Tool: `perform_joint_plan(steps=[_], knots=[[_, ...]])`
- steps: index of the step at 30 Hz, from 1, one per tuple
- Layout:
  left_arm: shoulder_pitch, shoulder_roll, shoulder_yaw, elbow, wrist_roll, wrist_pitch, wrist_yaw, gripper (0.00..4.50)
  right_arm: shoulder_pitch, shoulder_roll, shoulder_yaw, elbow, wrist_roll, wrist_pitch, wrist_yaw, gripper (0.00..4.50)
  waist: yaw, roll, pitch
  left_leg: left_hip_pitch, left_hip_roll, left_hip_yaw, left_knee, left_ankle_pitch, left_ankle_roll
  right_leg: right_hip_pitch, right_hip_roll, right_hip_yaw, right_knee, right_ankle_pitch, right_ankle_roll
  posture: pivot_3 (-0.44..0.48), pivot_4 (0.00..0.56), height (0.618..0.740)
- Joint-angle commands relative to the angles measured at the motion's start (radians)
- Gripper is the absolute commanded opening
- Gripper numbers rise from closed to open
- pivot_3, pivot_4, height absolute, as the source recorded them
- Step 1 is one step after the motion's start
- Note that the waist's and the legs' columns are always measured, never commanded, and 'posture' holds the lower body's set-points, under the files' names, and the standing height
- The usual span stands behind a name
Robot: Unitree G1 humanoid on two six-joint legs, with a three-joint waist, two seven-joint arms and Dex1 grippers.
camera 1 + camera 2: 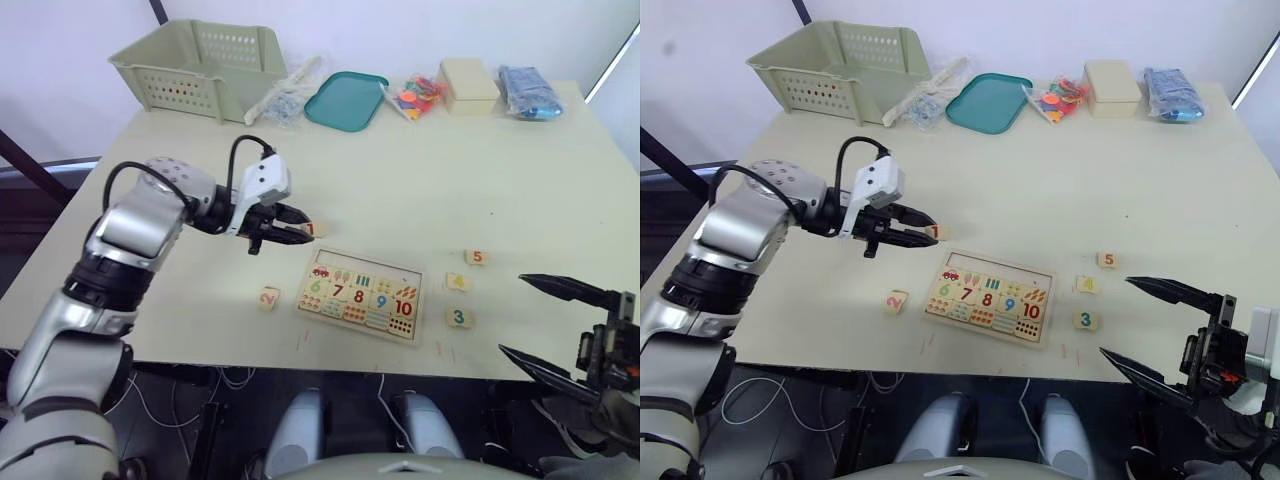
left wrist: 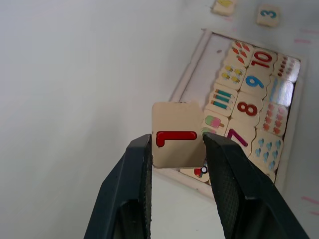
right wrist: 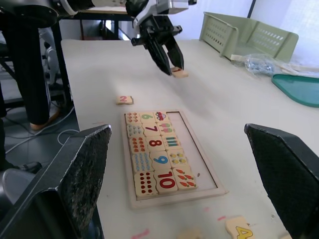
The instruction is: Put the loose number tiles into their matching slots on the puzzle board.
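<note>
Zero of the five loose tiles are seated so far, going by what shows. The puzzle board [image 1: 361,294] lies near the front edge of the table [image 1: 400,190], and its row of slots [image 2: 212,69] along the far side looks bare while 6 to 10 and the picture pieces are all in place. The left gripper [image 1: 292,229] has its two black fingers closed against the edges of the 1 tile [image 2: 178,141]; in the left wrist view the red digit sits right between the pads, with the board's corner just beyond it. That tile is lifted off the tabletop, and it's just off the board's far left corner, so I'd guess this is the pick-up for the first slot. The 2 tile [image 1: 268,297] lies just left of the board. On the board's right, the 5 tile [image 1: 476,257], 4 tile [image 1: 457,282] and 3 tile [image 1: 459,318] sit apart in a loose line. The right gripper [image 1: 556,322] hangs off the front right edge, fingers spread wide and holding nothing. So basically everything is left: all five to go, one in hand.
</note>
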Motion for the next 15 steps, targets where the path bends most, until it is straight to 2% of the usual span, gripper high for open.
perform_joint_plan(steps=[1,4,9,15], knots=[[-0.038,-0.016,-0.026,0.053,0.076,-0.106,-0.045,1.63,0.022,0.004,-0.025,-0.041,0.001,-0.017,-0.01,4.5,0.0,0.0,0.0,0.0,0.0,0.0,0.0,0.0,0.0,0.0,0.0,0.0,0.0,0.0,0.0,0.0,0.15,0.74],[-0.058,-0.042,-0.06,0.068,0.119,-0.136,-0.093,1.63,0.043,0.009,-0.039,-0.046,-0.003,-0.022,-0.011,4.5,0.0,0.0,0.0,0.0,0.0,0.0,0.0,0.0,0.0,0.0,0.0,0.0,0.0,0.0,0.0,0.0,0.15,0.74],[-0.106,-0.072,-0.116,0.089,0.182,-0.094,-0.161,1.63,0.062,0.015,-0.042,-0.048,-0.013,-0.035,-0.011,4.5,0.0,-0.001,0.0,0.0,0.0,-0.001,0.001,0.0,0.0,0.0,0.0,0.0,0.001,0.0,0.0,0.0,0.15,0.74],[-0.142,-0.127,-0.148,0.175,0.257,-0.204,-0.188,1.63,0.078,0.022,-0.041,-0.014,-0.036,-0.06,0.01,4.5,0.0,-0.001,0.0,0.0,0.0,-0.001,0.001,0.0,0.0,0.0,0.0,0.0,0.001,0.0,0.001,0.0,0.15,0.74]])
